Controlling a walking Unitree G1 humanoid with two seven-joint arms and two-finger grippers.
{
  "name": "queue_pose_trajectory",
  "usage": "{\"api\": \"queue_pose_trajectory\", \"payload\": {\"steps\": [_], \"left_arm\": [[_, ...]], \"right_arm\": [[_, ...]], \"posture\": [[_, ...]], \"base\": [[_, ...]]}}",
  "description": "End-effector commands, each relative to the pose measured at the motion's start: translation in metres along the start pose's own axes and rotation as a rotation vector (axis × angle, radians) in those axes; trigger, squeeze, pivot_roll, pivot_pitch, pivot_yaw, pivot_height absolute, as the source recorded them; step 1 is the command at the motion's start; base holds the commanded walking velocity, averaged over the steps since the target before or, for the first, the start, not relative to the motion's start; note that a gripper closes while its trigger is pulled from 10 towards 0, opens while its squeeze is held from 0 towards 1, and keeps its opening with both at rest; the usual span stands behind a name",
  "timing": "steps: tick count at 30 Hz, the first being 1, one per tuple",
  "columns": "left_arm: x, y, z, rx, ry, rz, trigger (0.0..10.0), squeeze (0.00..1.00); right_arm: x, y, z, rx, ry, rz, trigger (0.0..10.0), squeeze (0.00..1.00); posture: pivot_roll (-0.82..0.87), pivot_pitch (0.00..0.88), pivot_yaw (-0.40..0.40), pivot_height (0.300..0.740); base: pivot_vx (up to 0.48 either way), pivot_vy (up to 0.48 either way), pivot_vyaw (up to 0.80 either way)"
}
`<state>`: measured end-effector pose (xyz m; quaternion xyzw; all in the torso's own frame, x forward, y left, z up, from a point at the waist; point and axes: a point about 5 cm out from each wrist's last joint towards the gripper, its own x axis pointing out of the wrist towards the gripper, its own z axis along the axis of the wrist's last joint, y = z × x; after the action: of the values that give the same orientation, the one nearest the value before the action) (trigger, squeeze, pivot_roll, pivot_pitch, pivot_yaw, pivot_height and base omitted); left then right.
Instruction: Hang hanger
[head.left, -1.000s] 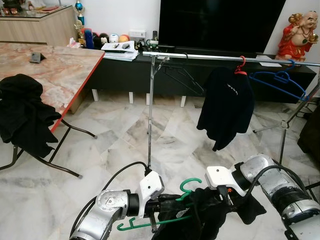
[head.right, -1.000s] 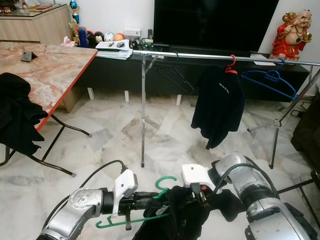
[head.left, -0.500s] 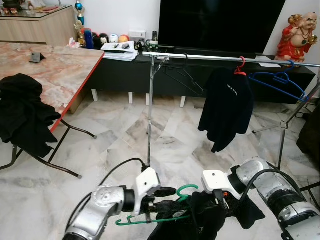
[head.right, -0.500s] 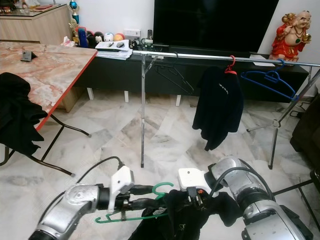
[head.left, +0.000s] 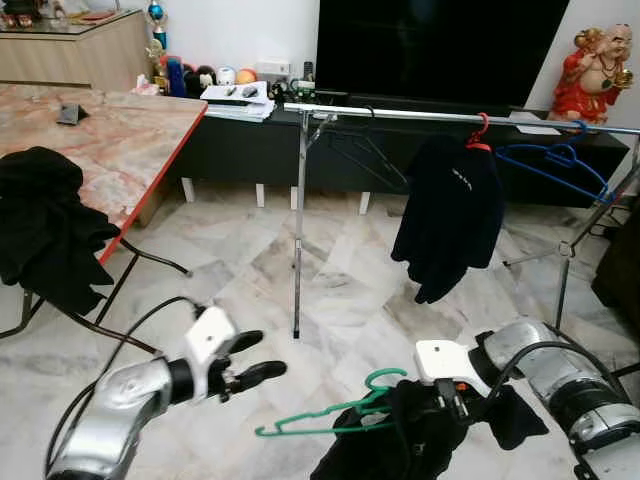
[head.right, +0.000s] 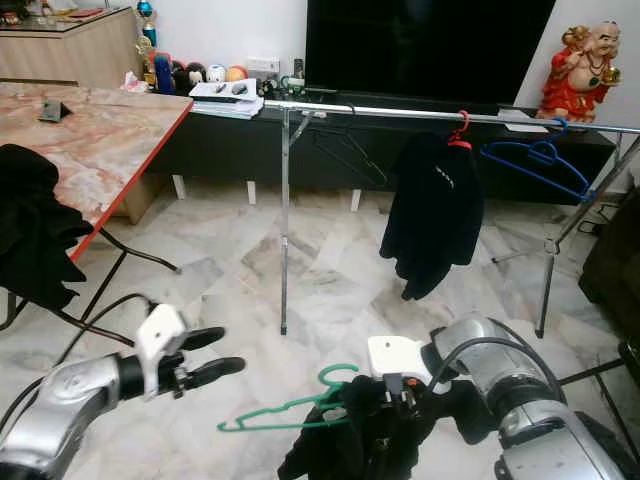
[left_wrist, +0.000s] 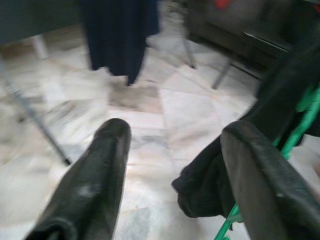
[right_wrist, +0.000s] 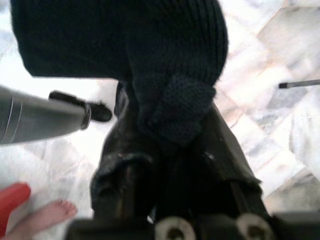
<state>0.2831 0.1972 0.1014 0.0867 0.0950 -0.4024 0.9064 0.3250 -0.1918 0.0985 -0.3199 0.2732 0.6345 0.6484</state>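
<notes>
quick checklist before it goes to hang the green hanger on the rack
1. Right claw shut on the black garment: ok.
2. Green hanger carried with the garment: ok, though whether the claw pinches the hanger itself: cannot tell.
3. Left claw open and apart from the hanger: ok.
4. Free stretch of rack rail left of the hung black top: ok.
5. Rack within reach: not ok, it stands well ahead.

The left claw (head.left: 262, 357) sits left of the hanger (head.left: 335, 414), probably apart, rail (head.left: 450, 116) behind.
</notes>
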Motion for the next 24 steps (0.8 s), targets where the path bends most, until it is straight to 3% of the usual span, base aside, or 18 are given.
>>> {"api": "queue_pose_trajectory", "payload": {"steps": [1,9,10,11,12,13,14,17,21,24], "left_arm": [[-0.006,0.002,-0.004,-0.025,-0.015,0.051,10.0,1.00],[-0.019,-0.005,-0.037,-0.126,0.013,0.200,10.0,1.00],[-0.018,-0.006,-0.042,-0.151,0.011,0.222,10.0,0.78],[-0.016,-0.008,-0.050,-0.179,0.015,0.259,10.0,0.13],[-0.016,-0.007,-0.056,-0.189,0.022,0.311,10.0,0.00],[-0.016,-0.007,-0.056,-0.189,0.022,0.311,10.0,0.00],[-0.017,-0.003,-0.062,-0.211,0.028,0.390,10.0,0.00],[-0.017,-0.003,-0.069,-0.255,0.026,0.426,10.0,0.00],[-0.004,-0.018,-0.072,-0.258,0.042,0.330,10.0,0.00],[0.004,-0.024,-0.071,-0.259,0.035,0.290,10.0,0.00]], "right_arm": [[-0.014,-0.010,0.009,-0.018,-0.051,-0.066,0.0,0.00],[-0.030,-0.021,0.021,-0.040,-0.107,-0.135,0.0,0.00],[-0.032,-0.023,0.023,-0.048,-0.109,-0.147,0.0,0.00],[-0.034,-0.026,0.027,-0.061,-0.108,-0.160,0.0,0.00],[-0.035,-0.027,0.029,-0.072,-0.110,-0.171,0.0,0.00],[-0.035,-0.027,0.029,-0.072,-0.110,-0.171,0.0,0.00],[-0.036,-0.030,0.034,-0.086,-0.124,-0.187,0.0,0.00],[-0.038,-0.032,0.039,-0.099,-0.152,-0.205,0.0,0.00],[-0.036,-0.036,0.062,-0.142,-0.284,-0.195,0.0,0.00],[-0.033,-0.035,0.071,-0.175,-0.323,-0.167,0.0,0.00]], "posture": [[0.07,0.021,-0.121,0.740],[0.07,0.025,-0.126,0.740],[0.07,0.025,-0.124,0.740],[0.07,0.025,-0.125,0.740],[0.06,0.025,-0.124,0.740],[0.06,0.025,-0.124,0.740],[0.06,0.026,-0.125,0.740],[0.06,0.025,-0.125,0.740],[0.06,0.027,-0.123,0.740],[0.06,0.028,-0.121,0.740]], "base": [[0.000,0.000,0.00],[0.000,0.000,0.00],[0.000,0.000,0.00],[0.000,0.000,0.00],[0.000,0.000,0.00],[0.000,0.000,0.00],[0.000,0.000,0.00],[0.000,0.000,0.00],[0.000,0.000,0.00],[0.000,0.000,0.00]]}}
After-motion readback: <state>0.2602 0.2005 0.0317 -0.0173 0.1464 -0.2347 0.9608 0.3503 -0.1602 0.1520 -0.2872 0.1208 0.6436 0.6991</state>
